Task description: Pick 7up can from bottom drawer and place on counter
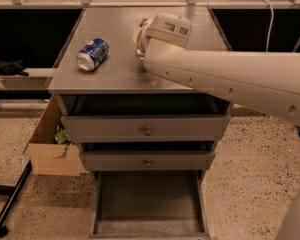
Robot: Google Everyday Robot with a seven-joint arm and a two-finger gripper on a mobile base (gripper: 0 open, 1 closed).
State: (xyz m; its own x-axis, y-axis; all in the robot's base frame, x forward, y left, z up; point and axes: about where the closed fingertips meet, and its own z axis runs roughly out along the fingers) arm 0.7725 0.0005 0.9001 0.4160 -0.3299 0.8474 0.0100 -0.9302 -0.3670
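Nearest me is the bottom drawer (147, 204), a shallow grey tray with low side walls. It is pulled well out at floor level, flat grey base in plain view. Speckled beige floor (250, 174) on either side.

Left of the cabinet, an open brown cardboard box (52, 156) sits on the floor just beside the cabinet's side, with something green poking up inside.

Above the tray is the middle drawer (148, 160): grey front, round metal knob, out a little. Above that is the top drawer (147, 128): same grey front and knob, also out a little, dark gap over it.

Then the bench (115, 76), the broad flat grey top of the cabinet with a worn pale front edge. On its left half a blue-and-white can (92, 54) lies on its side, silver end toward the front-left.

A big off-white arm (230, 81) comes in from the right, across the bench's right half. The tool (143, 31) is at the arm's tip, over the bench's back middle, mostly hidden behind the wrist housing. Open or closed: cannot tell.

7up can (138, 48): a sliver of silvery rim with pale green above it shows right at the tool, well apart from the blue-and-white can. Resting on the bench or lifted off it: cannot tell.
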